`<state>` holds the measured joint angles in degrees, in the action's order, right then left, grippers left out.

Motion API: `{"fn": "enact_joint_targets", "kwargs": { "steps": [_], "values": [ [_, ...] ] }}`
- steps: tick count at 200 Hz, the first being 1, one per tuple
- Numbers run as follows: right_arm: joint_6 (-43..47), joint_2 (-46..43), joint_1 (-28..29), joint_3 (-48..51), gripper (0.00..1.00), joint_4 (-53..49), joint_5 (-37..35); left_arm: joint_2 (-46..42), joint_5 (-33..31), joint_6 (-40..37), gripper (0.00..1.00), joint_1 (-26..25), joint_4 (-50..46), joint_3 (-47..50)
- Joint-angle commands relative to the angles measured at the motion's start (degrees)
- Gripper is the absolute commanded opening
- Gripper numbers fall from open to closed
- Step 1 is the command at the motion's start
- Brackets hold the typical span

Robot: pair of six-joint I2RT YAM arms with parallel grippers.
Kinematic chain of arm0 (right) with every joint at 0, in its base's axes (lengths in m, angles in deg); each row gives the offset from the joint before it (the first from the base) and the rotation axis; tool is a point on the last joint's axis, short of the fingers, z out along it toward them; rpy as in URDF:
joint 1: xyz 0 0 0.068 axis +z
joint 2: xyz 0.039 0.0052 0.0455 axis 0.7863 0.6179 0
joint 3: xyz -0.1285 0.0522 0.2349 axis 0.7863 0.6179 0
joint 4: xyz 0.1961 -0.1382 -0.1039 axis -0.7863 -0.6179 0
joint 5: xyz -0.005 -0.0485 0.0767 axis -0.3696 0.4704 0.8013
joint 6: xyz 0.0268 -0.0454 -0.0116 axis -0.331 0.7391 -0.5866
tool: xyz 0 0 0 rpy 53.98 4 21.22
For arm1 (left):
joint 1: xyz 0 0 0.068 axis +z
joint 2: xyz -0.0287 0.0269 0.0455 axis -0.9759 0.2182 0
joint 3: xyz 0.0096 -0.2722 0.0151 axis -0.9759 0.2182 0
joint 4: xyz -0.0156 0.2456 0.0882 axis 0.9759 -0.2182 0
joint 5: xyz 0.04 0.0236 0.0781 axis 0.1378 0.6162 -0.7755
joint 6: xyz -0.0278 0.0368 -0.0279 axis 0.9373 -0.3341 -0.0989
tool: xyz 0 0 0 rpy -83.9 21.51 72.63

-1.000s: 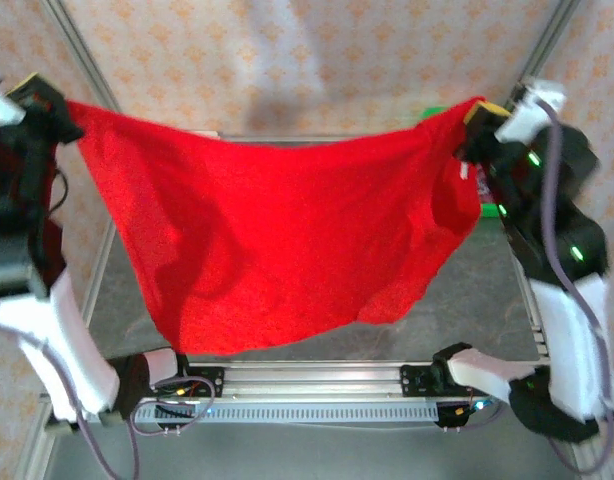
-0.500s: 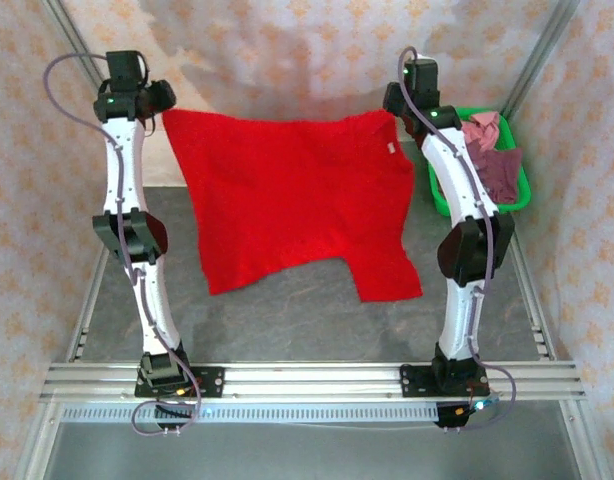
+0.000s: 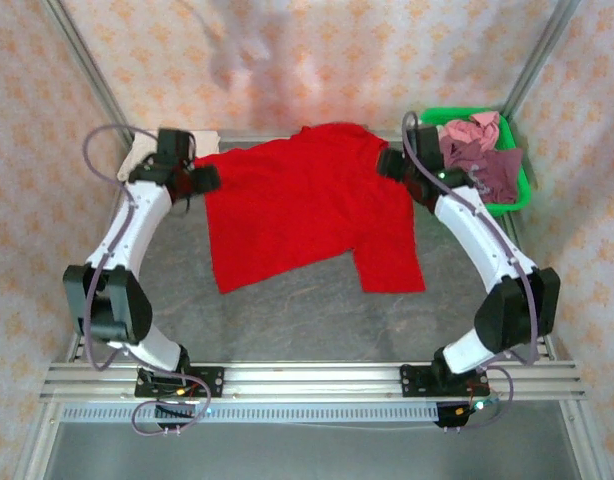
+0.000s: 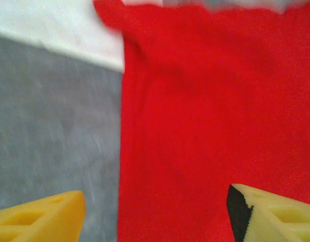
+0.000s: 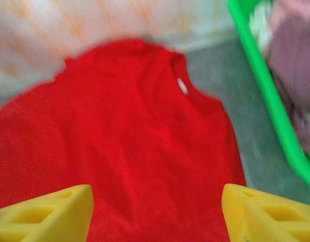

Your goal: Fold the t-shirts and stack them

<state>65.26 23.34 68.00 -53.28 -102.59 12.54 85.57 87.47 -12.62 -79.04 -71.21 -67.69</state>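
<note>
Soft red t-shirt (image 3: 297, 210) lies spread and lightly rumpled by the far edge of the matte grey table (image 3: 287, 310), left end effector (image 4: 156, 214) and right end effector (image 5: 157, 206) both gaping wide above it, wedge-shaped yellow fingers (image 4: 39, 217) empty, maroon and pink tees (image 3: 477, 150) heaped in the green plastic basket (image 5: 268, 101) at the far right corner.

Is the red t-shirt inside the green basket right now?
No, the red t-shirt lies spread out on the table, beside the green basket and not in it.
</note>
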Motion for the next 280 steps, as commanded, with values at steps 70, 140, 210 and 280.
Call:
{"fn": "enact_joint_targets", "kwargs": {
  "steps": [70, 140, 210, 280],
  "values": [
    [-16.0, -12.5, -8.1, 29.0, 0.73, -9.7, 5.8, -4.8, 3.3, 13.3, 0.69, -8.7, -3.8, 26.6],
    [-18.8, -13.8, -8.2, 35.0, 0.77, -8.2, 9.0, 1.0, 1.9, 15.5, 0.39, -10.7, 4.3, 31.9],
    [-21.1, -11.2, -8.8, 40.9, 0.71, -1.5, 15.2, -2.2, -3.2, 14.0, 0.03, -10.4, 3.0, 31.7],
    [-21.7, -6.9, -8.8, 44.5, 0.46, 4.9, 15.0, -4.4, -4.4, 14.0, 0.00, -10.4, 3.7, 32.9]
  ]
}}
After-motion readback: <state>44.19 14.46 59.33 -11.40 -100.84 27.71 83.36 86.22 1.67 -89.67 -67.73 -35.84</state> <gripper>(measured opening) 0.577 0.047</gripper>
